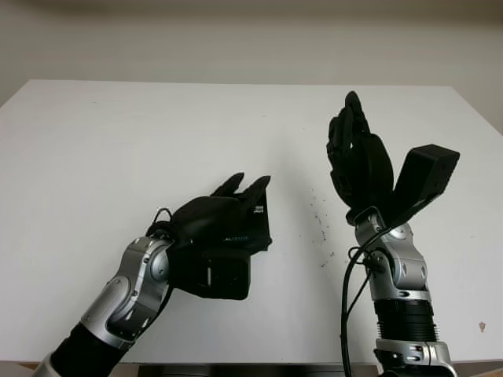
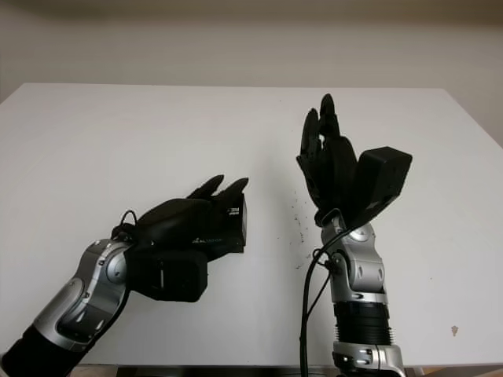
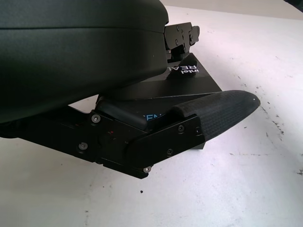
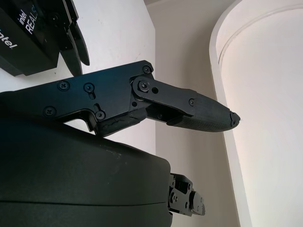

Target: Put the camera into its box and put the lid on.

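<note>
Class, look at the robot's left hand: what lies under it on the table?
Under the left hand sits a black box printed with white lettering, resting on the white table. The hand covers much of the box, so whether the camera is inside cannot be seen.

You have a smooth, matt white counter [image 1: 118,133] under everything, marked by a scatter of fine dark specks. The flat black box [image 3: 189,82] with white printed lettering looks like matt card, though you can't be sure from here. The left robot hand [image 1: 224,216] over it is matt black plastic with textured fingertip pads [image 3: 222,106]. The raised right robot hand [image 1: 357,153], holding nothing, has the same finish; both forearms are brushed silver metal.
</note>
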Available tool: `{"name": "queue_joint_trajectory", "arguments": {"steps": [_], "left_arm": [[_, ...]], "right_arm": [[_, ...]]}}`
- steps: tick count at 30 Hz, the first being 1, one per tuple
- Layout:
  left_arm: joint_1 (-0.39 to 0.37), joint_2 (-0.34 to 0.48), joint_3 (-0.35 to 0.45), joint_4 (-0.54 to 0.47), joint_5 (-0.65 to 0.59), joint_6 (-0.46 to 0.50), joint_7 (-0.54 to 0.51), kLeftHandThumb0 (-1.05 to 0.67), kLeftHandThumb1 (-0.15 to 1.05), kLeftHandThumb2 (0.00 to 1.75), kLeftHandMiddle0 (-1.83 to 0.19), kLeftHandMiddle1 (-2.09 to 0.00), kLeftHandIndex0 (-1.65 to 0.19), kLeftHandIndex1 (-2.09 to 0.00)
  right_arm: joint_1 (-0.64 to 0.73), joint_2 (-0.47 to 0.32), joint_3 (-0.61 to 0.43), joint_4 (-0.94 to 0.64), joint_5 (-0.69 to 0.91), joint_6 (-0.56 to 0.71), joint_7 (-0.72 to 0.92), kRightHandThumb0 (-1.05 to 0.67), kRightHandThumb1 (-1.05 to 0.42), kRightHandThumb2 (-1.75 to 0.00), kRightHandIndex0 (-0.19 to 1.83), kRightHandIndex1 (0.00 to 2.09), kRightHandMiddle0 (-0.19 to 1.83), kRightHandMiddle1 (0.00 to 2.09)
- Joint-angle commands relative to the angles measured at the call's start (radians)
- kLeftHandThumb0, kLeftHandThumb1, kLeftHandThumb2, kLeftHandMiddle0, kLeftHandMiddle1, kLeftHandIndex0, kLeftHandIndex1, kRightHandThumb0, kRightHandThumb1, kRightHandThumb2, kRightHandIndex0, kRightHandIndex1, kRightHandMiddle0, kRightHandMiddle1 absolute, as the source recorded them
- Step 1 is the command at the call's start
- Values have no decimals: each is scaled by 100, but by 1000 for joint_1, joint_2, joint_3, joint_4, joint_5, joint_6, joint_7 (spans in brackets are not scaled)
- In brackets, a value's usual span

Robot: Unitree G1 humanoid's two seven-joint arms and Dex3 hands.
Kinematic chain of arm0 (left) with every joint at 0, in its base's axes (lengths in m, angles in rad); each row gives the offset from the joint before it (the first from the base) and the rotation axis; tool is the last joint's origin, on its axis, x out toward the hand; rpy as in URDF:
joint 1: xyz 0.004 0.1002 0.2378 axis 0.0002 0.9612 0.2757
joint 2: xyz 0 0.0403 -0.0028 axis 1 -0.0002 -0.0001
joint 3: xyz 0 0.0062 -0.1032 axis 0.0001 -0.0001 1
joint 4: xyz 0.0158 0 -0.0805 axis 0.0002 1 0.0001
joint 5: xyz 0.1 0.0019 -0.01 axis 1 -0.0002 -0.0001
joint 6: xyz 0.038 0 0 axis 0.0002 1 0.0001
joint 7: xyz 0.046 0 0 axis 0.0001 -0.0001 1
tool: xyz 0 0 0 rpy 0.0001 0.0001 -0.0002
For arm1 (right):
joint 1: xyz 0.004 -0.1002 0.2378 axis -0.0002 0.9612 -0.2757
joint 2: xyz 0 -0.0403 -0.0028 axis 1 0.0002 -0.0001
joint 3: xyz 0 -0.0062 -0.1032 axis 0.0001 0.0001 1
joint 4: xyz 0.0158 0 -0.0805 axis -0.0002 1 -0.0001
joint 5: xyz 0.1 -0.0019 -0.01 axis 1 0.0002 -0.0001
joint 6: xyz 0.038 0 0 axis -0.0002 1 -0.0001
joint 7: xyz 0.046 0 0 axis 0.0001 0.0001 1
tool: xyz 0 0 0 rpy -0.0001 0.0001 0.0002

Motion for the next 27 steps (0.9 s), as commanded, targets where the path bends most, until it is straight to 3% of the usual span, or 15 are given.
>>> {"name": "queue_joint_trajectory", "arguments": {"steps": [1,5,8,10,13,16,19,21,27], "left_arm": [[112,-14,-80,48,-9,0,-26,-95,105,89,19,0,19,0],[124,7,-58,-47,7,-18,-31,-90,105,83,19,0,19,0],[143,1,-10,-130,-52,-27,-36,-86,105,78,19,0,19,0],[160,-29,52,-197,-160,-23,-36,-84,105,74,19,0,19,0],[162,-106,192,-308,-398,58,-55,-78,105,65,19,0,19,0],[124,-167,335,-363,-617,107,-37,-74,105,58,19,0,19,0],[58,-169,427,-386,-722,131,-1,-73,105,58,19,-1,19,0],[-3,-161,485,-394,-796,196,15,-72,105,59,19,-1,19,-1],[-82,-135,563,-382,-893,263,77,-70,105,59,19,-1,18,-1]], "right_arm": [[-1,-4,-3,-16,0,-10,1,-67,-105,-67,-19,0,-19,0],[-3,-7,-2,-15,-3,-7,2,-68,-105,-66,-19,0,-19,0],[-5,-7,-2,-14,-2,-8,7,-68,-105,-67,-19,0,-19,0],[-7,-5,-2,-13,-1,-9,8,-67,-105,-67,-19,0,-19,0],[-10,-6,-1,-7,-5,-14,10,-68,-105,-67,-19,0,-19,0],[-12,-4,0,-3,-9,-16,6,-69,-105,-66,-19,0,-19,0],[-12,-5,1,-1,-9,-19,9,-68,-105,-67,-19,0,-19,0],[-11,-2,-1,0,-7,-21,8,-67,-105,-67,-19,0,-19,0],[-8,-2,1,0,-7,-22,10,-68,-105,-66,-19,0,-19,0]]}}
